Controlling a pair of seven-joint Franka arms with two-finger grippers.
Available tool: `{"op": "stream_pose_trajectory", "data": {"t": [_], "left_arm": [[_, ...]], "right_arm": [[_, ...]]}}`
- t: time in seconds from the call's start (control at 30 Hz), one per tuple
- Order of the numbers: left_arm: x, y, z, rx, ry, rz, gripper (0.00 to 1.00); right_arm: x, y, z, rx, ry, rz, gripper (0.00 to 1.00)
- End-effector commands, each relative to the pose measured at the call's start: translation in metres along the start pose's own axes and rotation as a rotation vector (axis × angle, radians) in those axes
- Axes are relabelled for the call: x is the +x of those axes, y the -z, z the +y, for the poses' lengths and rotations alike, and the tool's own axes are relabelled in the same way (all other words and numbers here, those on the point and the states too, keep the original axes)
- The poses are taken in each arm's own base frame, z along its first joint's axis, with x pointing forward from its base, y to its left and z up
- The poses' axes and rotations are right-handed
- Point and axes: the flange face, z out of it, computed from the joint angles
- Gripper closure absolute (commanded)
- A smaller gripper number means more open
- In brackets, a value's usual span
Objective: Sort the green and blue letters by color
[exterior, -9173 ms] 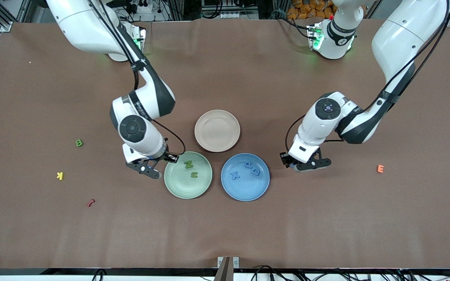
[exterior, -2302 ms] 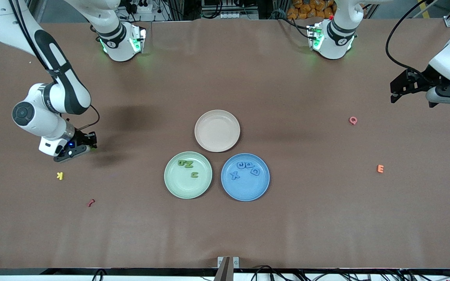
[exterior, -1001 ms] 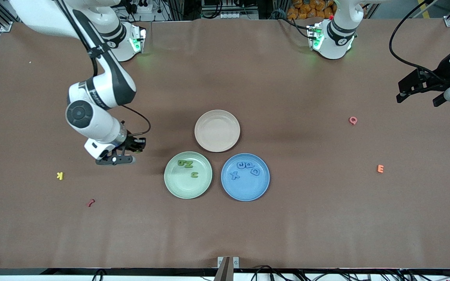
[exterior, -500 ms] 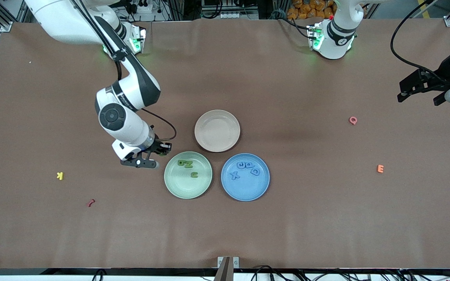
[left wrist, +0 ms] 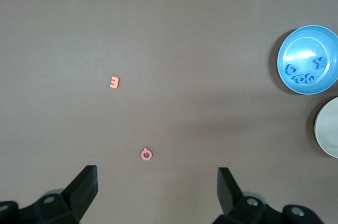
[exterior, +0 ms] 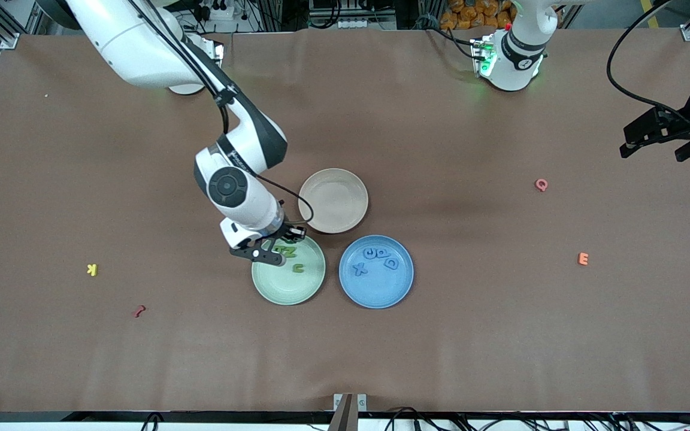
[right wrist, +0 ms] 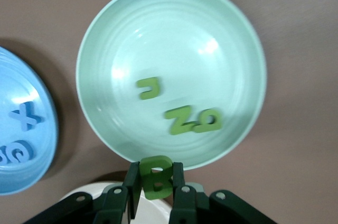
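Clamped between the fingers of the right gripper [right wrist: 154,189]: a green letter B [right wrist: 155,177], held up over the rim of the green plate [right wrist: 90,49], at the edge toward the beige plate [exterior: 333,200]. Already lying in the green plate: a green N [right wrist: 180,119] touching another green letter [right wrist: 207,120], possibly a small B or D, hard to read, plus a small green hooked letter [right wrist: 148,87] a little apart from them. Just beside, toward the left arm's end: the blue plate [exterior: 376,287] holding a blue X [exterior: 360,269] and three more blue letters [exterior: 381,256] bunched together. Up in the air over bare table at the left arm's end: the left gripper [left wrist: 157,189], fingers spread wide and holding nothing, waiting. Loose on the brown table [exterior: 501,335]: a pink Q [exterior: 541,184], an orange E [exterior: 583,258], a yellow K [exterior: 91,269], a dark red piece [exterior: 139,310].
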Motion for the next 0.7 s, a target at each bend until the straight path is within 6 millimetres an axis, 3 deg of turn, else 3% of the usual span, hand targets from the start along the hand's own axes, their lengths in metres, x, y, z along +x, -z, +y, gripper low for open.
{"op": "stream_pose_trajectory", "data": {"t": [0.0, 0.43, 0.5, 0.53, 0.57, 0.63, 0.67], "left_arm": [[0.001, 0.004, 0.001, -0.003, 0.004, -0.008, 0.0], [0.001, 0.001, 0.0, -0.004, 0.008, -0.012, 0.0], [0.001, 0.001, -0.001, -0.004, 0.009, -0.012, 0.0], [0.001, 0.001, -0.001, -0.004, 0.009, -0.012, 0.0], [0.001, 0.001, 0.0, -0.004, 0.008, -0.012, 0.0], [0.001, 0.001, -0.001, -0.004, 0.009, -0.012, 0.0], [0.001, 0.001, -0.001, -0.004, 0.009, -0.012, 0.0]], "right_arm": [[0.007, -0.014, -0.017, -0.008, -0.028, 0.017, 1.0], [0.007, -0.031, -0.031, -0.004, -0.034, 0.035, 0.97], [0.008, -0.037, -0.029, -0.01, -0.043, 0.03, 0.78], [0.007, -0.038, -0.029, -0.01, -0.044, 0.028, 0.63], [0.007, -0.038, -0.029, -0.009, -0.044, 0.029, 0.45], [0.008, -0.038, -0.029, -0.008, -0.048, 0.03, 0.0], [0.007, -0.038, -0.03, -0.009, -0.044, 0.031, 0.0]]}}
